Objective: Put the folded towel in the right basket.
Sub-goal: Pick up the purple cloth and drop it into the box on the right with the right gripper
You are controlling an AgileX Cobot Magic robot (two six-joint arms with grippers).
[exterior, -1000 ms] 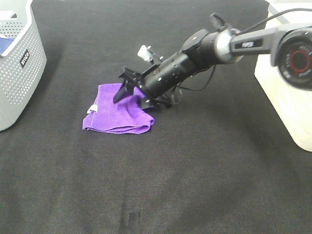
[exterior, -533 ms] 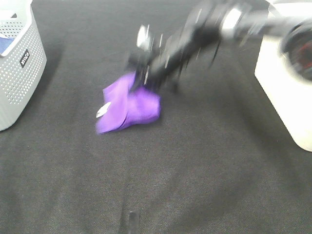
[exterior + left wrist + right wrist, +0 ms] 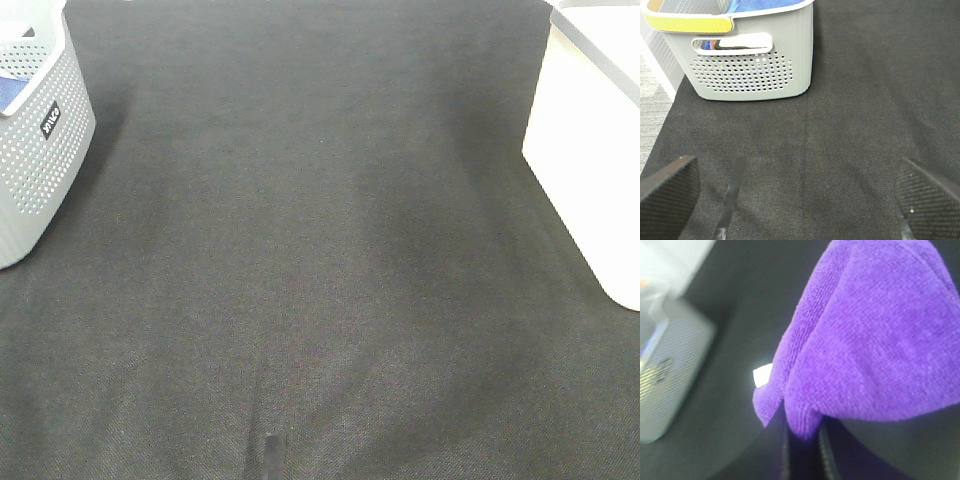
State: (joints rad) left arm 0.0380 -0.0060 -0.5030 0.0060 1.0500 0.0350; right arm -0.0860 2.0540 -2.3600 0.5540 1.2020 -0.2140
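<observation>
The purple folded towel point(image 3: 875, 340) fills the right wrist view, hanging bunched with a small white tag point(image 3: 762, 375). My right gripper point(image 3: 802, 450) is shut on it; only dark finger parts show under the cloth. Neither the towel nor the right arm shows in the exterior high view. The white right basket point(image 3: 590, 150) stands at the table's right edge. My left gripper point(image 3: 797, 200) is open and empty over the black mat, its padded fingers point(image 3: 665, 195) wide apart.
A grey perforated basket point(image 3: 40, 140) stands at the far left; it also shows in the left wrist view point(image 3: 755, 70) holding blue cloth, and blurred in the right wrist view point(image 3: 670, 370). A black mat point(image 3: 320, 250) covers the table.
My right gripper closed on the purple towel, lifted it off the mat and carried it up out of the exterior high view. The mat where it lay is now bare.
</observation>
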